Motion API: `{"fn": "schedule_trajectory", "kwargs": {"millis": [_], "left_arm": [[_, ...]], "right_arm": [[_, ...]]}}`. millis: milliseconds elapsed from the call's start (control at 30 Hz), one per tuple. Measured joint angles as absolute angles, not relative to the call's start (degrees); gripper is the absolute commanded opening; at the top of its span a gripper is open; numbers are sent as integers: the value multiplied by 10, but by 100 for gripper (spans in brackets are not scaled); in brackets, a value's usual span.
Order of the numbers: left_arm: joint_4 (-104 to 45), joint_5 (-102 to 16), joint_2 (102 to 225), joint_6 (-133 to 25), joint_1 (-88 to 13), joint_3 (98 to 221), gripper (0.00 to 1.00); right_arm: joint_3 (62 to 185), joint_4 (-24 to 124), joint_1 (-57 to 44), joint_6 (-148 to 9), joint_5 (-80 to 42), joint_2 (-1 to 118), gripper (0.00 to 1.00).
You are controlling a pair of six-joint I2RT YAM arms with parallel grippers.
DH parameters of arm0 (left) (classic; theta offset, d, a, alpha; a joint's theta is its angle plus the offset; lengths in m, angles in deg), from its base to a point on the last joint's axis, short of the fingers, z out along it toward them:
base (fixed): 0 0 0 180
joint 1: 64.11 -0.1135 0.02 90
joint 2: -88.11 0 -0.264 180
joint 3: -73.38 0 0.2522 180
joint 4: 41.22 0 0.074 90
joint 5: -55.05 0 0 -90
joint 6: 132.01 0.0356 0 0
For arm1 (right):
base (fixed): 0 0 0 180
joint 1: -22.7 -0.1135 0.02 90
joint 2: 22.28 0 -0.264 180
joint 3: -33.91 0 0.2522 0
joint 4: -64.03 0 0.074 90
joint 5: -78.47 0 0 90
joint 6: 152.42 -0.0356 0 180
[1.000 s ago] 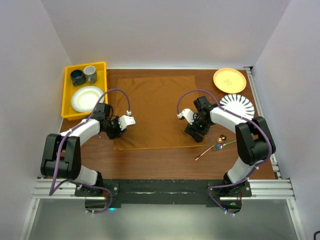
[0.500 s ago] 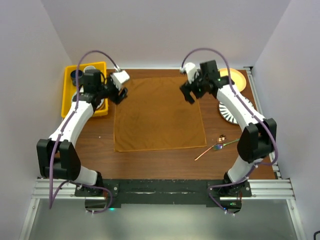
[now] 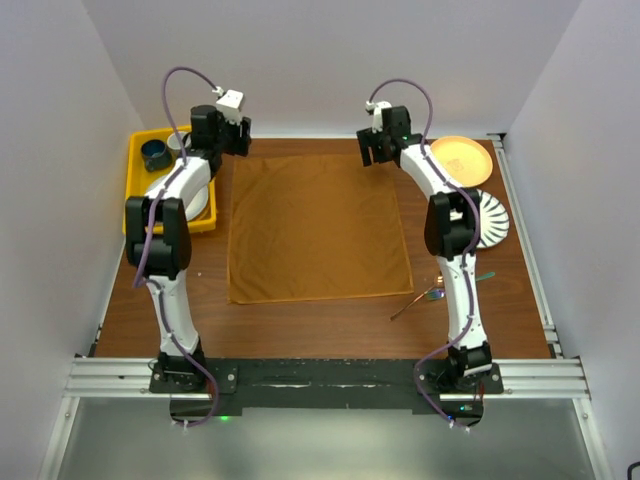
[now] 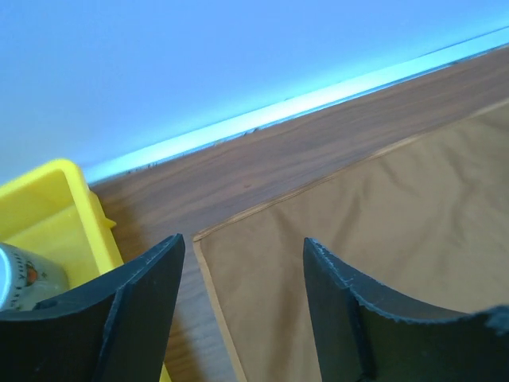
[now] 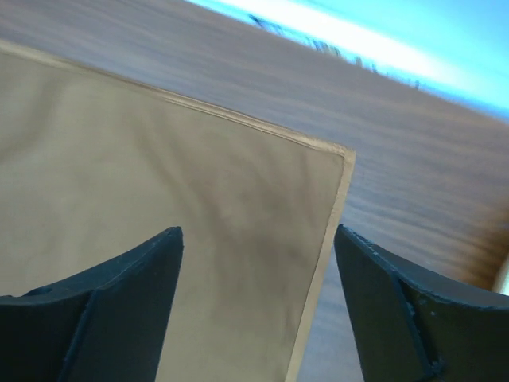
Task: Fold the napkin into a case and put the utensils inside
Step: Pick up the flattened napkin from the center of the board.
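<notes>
Over napkin far corners, L claw & R claw both hover w/ jaws apart.

Napkin: flat, centre. Left gripper, near 11 o'clock corner; right gripper, near 1 o'clock corner. Utensils: 4 o'clock. Tray: 10 o'clock.

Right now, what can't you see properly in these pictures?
- utensils: top view, too small to count, right arm covers part.
- striped plate: top view, right arm hides its left side.
- cup: left wrist view, cut off by finger and picture edge.
</notes>
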State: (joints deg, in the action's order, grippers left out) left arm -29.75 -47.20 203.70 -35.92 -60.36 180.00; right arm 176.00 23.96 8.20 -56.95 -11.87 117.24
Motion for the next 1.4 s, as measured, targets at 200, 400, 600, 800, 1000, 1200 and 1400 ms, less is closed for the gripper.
{"fn": "schedule_trajectory", "kwargs": {"millis": [200,400,600,800,1000,1200,1400], "left_arm": [[-283,-427,2160,-387,-612,1890,54],[-268,-402,2216,-395,-612,1934,54],[-267,-389,2223,-395,-613,1934,53],[-264,-382,2225,-395,-613,1938,53],[-248,-368,2247,-394,-613,1969,51],[-209,-360,2287,-395,-614,2017,51],[-177,-358,2322,-394,-614,2055,51]], "right_arm": [[1767,276,103,-610,-95,1251,67],[1779,328,107,-648,-72,1259,60],[1792,362,110,-670,-64,1272,53],[1799,382,111,-673,-47,1303,46],[1809,384,111,-673,-36,1309,19],[1809,385,113,-672,-32,1309,0],[1809,385,114,-673,-33,1309,0]]}}
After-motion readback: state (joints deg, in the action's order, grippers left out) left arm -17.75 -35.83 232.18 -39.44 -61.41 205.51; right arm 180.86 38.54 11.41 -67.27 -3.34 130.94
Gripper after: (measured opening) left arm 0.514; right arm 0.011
